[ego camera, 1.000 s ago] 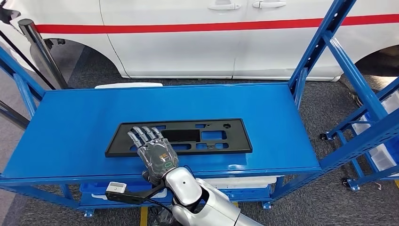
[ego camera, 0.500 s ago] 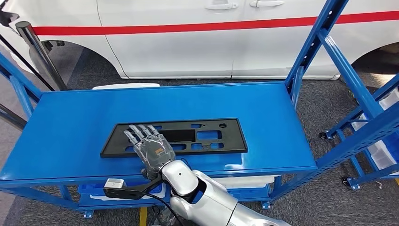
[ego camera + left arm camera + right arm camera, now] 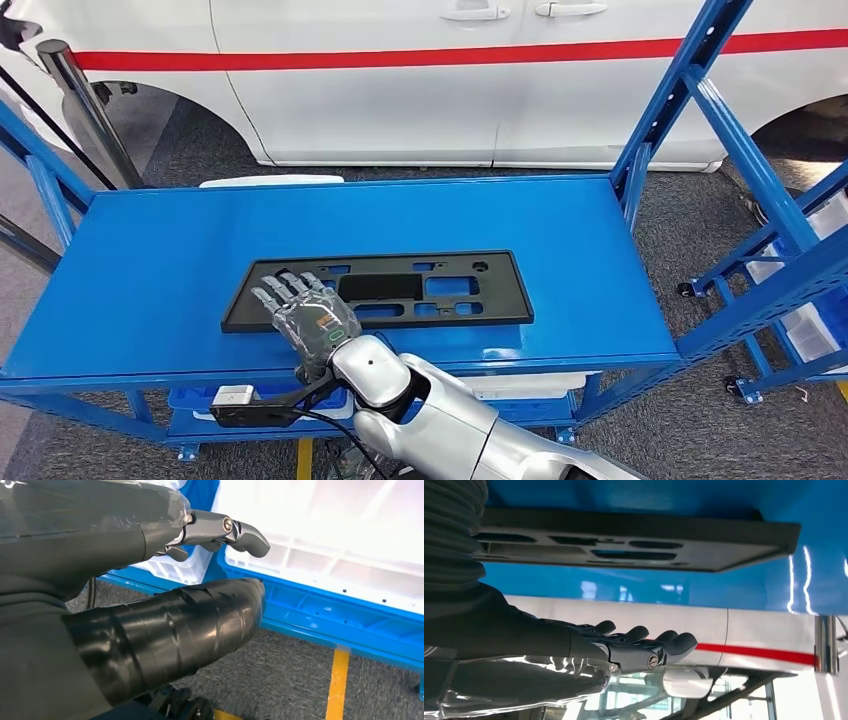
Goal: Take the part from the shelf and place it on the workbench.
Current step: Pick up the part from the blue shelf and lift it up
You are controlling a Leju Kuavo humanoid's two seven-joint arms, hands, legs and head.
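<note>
- The part [image 3: 385, 290] is a flat black plate, long and rectangular, with several rectangular cut-outs and small holes; it lies flat on the blue shelf [image 3: 150, 270], near the front edge and a little right of the middle.
- The right hand [image 3: 305, 318] reaches in over the front edge of the shelf and is above the left end of the part; its fingers [image 3: 283, 292] are stretched and spread a little over the plate, and they hold nothing.
- In the right wrist view the hand [image 3: 624, 647] is seen apart from the part [image 3: 634, 545], with bare blue metal between them, so it does not seem to touch the plate.
- The right hand has a grey back under a clear plastic cover; the arm behind it is smooth silver metal with round joints.
- The left hand [image 3: 150, 580] is low, beside a white plastic crate [image 3: 325, 555] in a blue frame; its fingers are bent in and nothing is in them.
- The shelf surface is glossy painted metal and gives reflections; its posts are blue, with rows of holes.
- Behind the shelf stands a white car [image 3: 400, 90] with a red stripe; the floor is grey carpet.
</note>
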